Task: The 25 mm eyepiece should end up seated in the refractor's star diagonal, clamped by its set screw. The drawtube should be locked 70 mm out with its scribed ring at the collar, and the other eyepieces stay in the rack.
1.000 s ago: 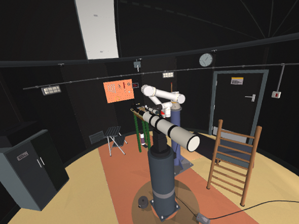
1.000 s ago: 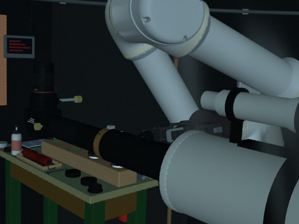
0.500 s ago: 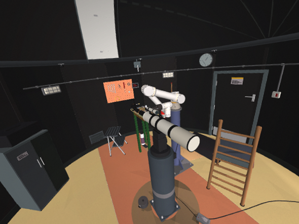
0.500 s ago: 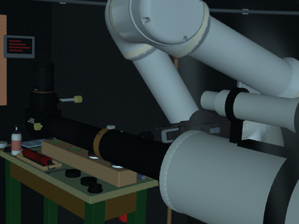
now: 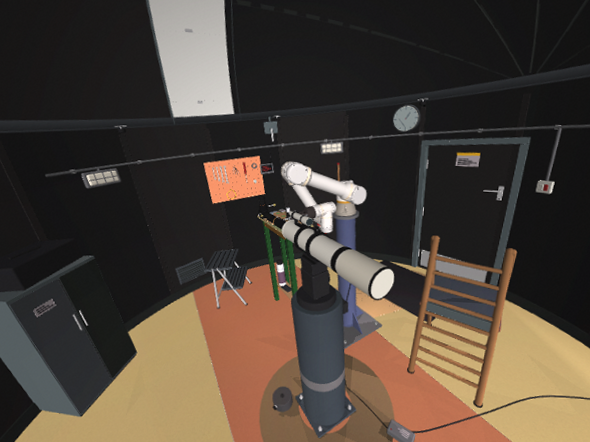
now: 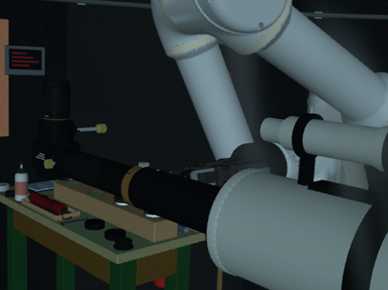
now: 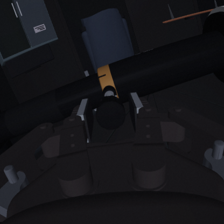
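At the refractor's rear end the black drawtube (image 6: 93, 168) runs out to the star diagonal (image 6: 52, 143), where a black eyepiece (image 6: 57, 97) stands upright with its set screw (image 6: 95, 129) sticking out sideways. An orange ring (image 6: 130, 183) sits at the collar. My gripper (image 7: 109, 107) is beside the collar with its fingers around the dark knob (image 7: 109, 114) of the drawtube lock, and nothing is gripped. The wooden eyepiece rack (image 6: 114, 207) lies on the green table (image 6: 97, 234) under the drawtube.
The white main tube (image 6: 310, 231) and the finder scope (image 6: 350, 146) crowd the space right beside my wrist. On the table lie black caps (image 6: 109, 233), a red tool (image 6: 47, 203) and a small bottle (image 6: 21, 183). The pier (image 5: 324, 350) stands below.
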{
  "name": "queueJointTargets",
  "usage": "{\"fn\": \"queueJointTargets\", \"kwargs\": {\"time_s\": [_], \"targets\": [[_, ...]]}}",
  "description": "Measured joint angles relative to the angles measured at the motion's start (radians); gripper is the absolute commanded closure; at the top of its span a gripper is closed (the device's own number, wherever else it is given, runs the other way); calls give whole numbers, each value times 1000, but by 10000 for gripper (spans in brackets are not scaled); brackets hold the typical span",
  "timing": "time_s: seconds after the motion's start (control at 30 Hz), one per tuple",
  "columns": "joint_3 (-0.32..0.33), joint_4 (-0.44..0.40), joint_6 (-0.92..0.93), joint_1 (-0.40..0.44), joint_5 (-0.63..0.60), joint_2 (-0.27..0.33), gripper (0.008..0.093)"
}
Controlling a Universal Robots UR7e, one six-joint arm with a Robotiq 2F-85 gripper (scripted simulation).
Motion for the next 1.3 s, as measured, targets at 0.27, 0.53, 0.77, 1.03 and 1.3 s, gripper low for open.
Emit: {"fn": "queueJointTargets", "kwargs": {"time_s": [0.27,0.53,0.77,1.03,1.3], "targets": [[-7,15,0,3,-4,-6,594],[-8,16,0,3,-4,-6,664],[-7,15,0,4,-4,-6,804],[-7,15,0,4,-4,-6,934],[-7,15,0,4,-4,-6,934]]}}
